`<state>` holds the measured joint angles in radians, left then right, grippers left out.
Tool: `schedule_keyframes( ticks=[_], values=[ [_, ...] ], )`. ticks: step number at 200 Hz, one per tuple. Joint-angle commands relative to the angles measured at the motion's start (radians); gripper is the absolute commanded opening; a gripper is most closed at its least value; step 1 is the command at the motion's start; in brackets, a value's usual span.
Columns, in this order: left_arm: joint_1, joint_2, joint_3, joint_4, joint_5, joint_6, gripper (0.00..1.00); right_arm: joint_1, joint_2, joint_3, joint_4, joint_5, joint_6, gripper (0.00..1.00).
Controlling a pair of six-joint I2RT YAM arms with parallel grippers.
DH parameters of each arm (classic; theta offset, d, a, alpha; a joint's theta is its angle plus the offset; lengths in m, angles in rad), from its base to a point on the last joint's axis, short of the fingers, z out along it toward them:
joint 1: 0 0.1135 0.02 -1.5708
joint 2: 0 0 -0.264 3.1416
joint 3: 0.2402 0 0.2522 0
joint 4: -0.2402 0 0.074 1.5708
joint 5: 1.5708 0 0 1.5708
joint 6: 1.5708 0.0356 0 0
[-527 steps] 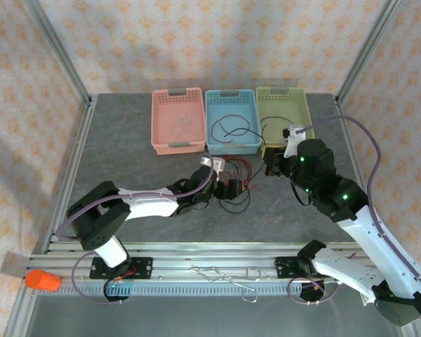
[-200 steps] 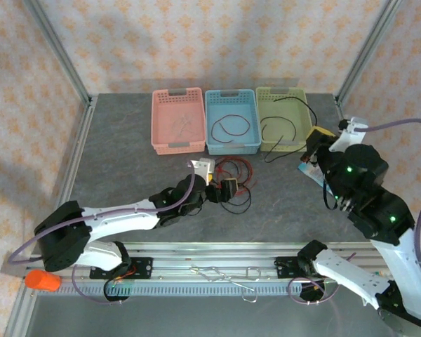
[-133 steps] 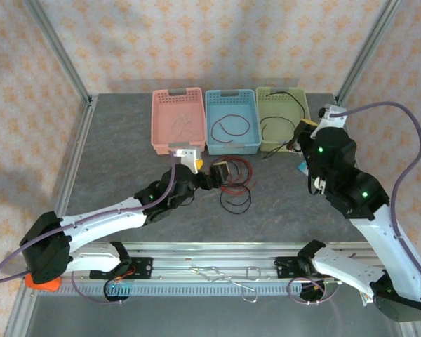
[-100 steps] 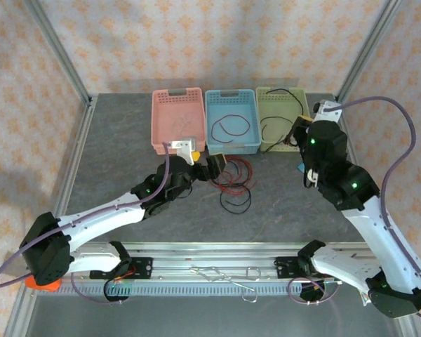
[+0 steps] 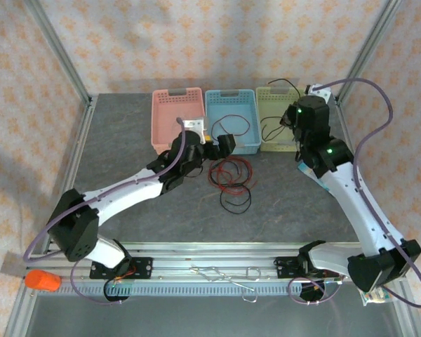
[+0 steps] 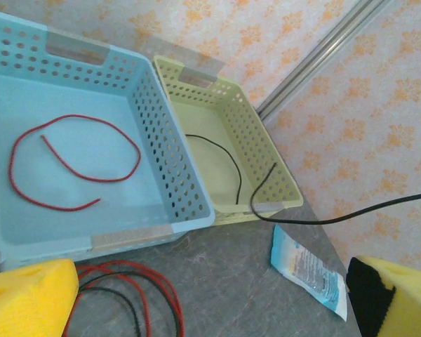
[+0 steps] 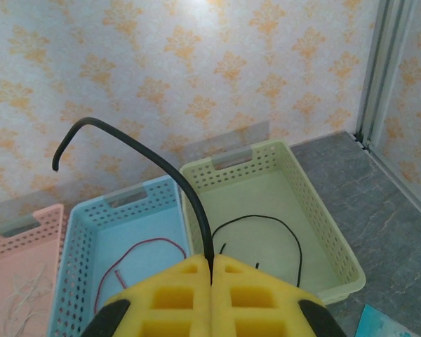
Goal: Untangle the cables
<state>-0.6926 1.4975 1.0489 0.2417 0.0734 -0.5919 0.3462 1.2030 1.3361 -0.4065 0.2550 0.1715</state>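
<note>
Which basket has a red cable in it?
The blue middle basket; the pink basket holds pale wires, the green basket a black cable.

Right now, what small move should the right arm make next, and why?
Probably ease the right gripper down toward the green basket, ready to let go. It is shut on a black cable, the basket sits just below and ahead of it, and a black wire lies in that basket, so black seems to belong there.
</note>
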Motion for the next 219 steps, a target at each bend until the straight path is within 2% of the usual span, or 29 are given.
schedule_keyframes(
  ticks=[1, 54, 100, 163, 189, 219],
  values=[
    [0.008, 0.052, 0.1, -0.03, 0.055, 0.037, 0.99, -0.043, 0.042, 0.052, 0.078, -0.048, 0.008, 0.0],
    [0.013, 0.204, 0.293, -0.039, 0.125, 0.049, 0.99, -0.156, 0.18, 0.133, 0.118, -0.148, 0.046, 0.0],
    [0.013, 0.334, 0.47, -0.058, 0.16, 0.05, 0.99, -0.231, 0.332, 0.232, 0.154, -0.183, 0.092, 0.0],
    [0.013, 0.508, 0.704, -0.159, 0.193, 0.084, 0.99, -0.274, 0.637, 0.543, 0.092, -0.197, 0.079, 0.0],
    [0.013, 0.526, 0.718, -0.168, 0.204, 0.081, 0.99, -0.28, 0.742, 0.639, 0.073, -0.207, 0.057, 0.0],
    [0.011, 0.499, 0.629, -0.13, 0.2, 0.073, 0.99, -0.283, 0.837, 0.721, -0.011, -0.208, 0.048, 0.0]
  ],
)
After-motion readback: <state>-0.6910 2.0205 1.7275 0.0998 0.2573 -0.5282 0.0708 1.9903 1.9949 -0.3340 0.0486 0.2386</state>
